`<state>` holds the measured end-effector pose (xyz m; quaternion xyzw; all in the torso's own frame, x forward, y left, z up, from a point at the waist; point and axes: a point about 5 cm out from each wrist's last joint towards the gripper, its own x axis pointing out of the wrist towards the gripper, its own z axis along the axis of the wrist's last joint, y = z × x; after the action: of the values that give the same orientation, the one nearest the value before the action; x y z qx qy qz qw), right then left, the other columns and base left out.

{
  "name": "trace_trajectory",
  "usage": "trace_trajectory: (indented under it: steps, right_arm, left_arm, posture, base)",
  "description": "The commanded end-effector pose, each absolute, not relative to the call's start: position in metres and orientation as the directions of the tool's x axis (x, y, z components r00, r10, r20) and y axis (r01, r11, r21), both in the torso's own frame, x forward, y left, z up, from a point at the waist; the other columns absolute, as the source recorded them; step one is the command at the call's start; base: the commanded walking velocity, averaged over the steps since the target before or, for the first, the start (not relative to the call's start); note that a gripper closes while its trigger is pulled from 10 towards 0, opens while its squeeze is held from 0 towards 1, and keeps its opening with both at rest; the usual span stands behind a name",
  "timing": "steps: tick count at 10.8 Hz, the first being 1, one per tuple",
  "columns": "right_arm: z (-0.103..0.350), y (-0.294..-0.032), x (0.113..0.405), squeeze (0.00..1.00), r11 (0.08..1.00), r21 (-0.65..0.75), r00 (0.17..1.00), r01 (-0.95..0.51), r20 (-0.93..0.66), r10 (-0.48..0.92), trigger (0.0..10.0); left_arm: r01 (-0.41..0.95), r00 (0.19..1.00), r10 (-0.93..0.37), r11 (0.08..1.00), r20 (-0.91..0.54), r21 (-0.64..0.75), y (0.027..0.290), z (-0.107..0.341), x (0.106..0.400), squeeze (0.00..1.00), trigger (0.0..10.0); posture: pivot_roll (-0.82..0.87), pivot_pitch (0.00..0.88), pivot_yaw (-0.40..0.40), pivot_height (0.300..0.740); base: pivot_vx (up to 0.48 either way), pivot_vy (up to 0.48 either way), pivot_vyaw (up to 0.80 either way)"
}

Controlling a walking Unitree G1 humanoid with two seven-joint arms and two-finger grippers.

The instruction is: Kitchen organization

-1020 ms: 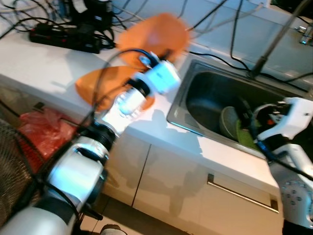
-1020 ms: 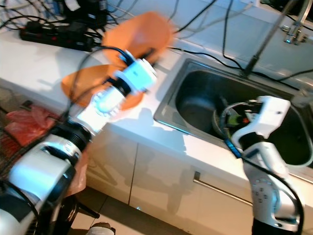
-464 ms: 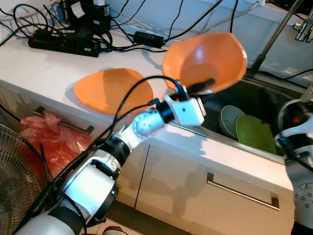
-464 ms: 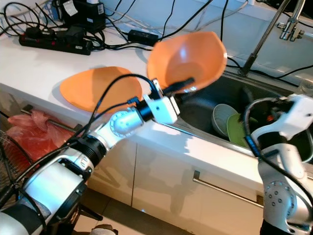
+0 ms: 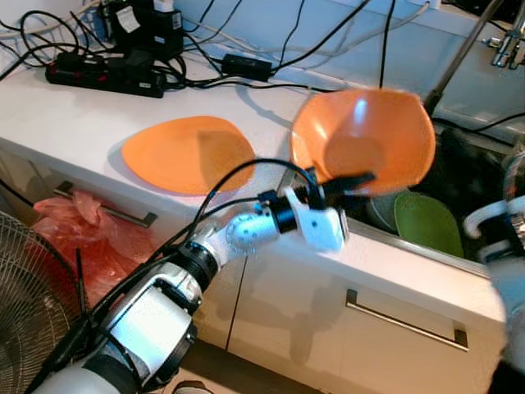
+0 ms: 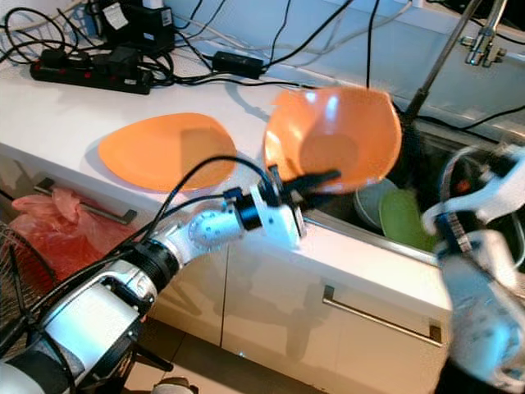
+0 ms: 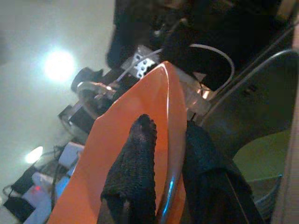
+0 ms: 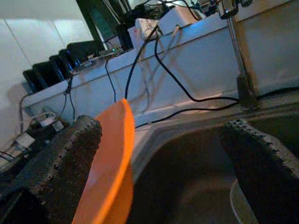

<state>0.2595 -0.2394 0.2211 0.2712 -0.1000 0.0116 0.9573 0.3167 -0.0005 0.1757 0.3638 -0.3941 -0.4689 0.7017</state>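
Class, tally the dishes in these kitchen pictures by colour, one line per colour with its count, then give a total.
Orange: 2, the orange bowl gripped by the left gripper and the orange plate on the counter.
Green: 1, the green plate in the sink.
Grey: 1, the grey dish beside it.
Total: 4

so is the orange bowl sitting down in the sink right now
No, the left gripper holds the orange bowl by its rim in the air above the counter edge, over the green plate in the sink.
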Motion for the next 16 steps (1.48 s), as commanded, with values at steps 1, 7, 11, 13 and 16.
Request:
trace_trajectory:
  steps: [1,7,11,13,16]
  right_arm:
    - [0.222,-0.246,0.26,0.0,0.847,0.527,0.983,-0.065,0.178,-0.035,10.0]
    - [0.193,-0.244,0.267,0.0,0.803,0.591,0.99,-0.071,-0.06,0.131,10.0]
    - [0.19,-0.248,0.288,0.0,0.823,0.555,0.962,-0.122,-0.137,0.234,10.0]
    - [0.186,-0.244,0.298,0.0,0.807,0.569,0.944,-0.16,-0.15,0.293,10.0]
    - [0.191,-0.23,0.312,0.0,0.774,0.591,0.924,-0.228,-0.12,0.364,10.0]
  left_arm:
    - [0.329,0.196,-0.95,0.298,0.244,0.896,-0.005,0.183,0.312,0.0,0.0]
    - [0.219,0.137,-0.958,0.277,0.252,0.935,-0.008,0.181,0.305,0.0,0.0]
    - [0.212,0.112,-0.953,0.301,0.283,0.93,-0.013,0.181,0.3,0.0,0.0]
    - [0.212,0.11,-0.951,0.306,0.289,0.928,-0.014,0.18,0.3,0.0,0.0]
    - [0.212,0.109,-0.946,0.322,0.305,0.923,-0.016,0.181,0.299,0.0,0.0]
  posture:
    - [0.15,0.0,-0.127,0.74]
    - [0.16,0.0,-0.154,0.74]
    - [0.17,0.0,-0.161,0.74]
    - [0.17,0.001,-0.163,0.74]
    - [0.17,0.0,-0.164,0.74]
  base:
    - [0.0,0.0,0.0]
    - [0.0,0.0,0.0]
    - [0.0,0.0,0.0]
    - [0.0,0.0,0.0]
    - [0.0,0.0,0.0]
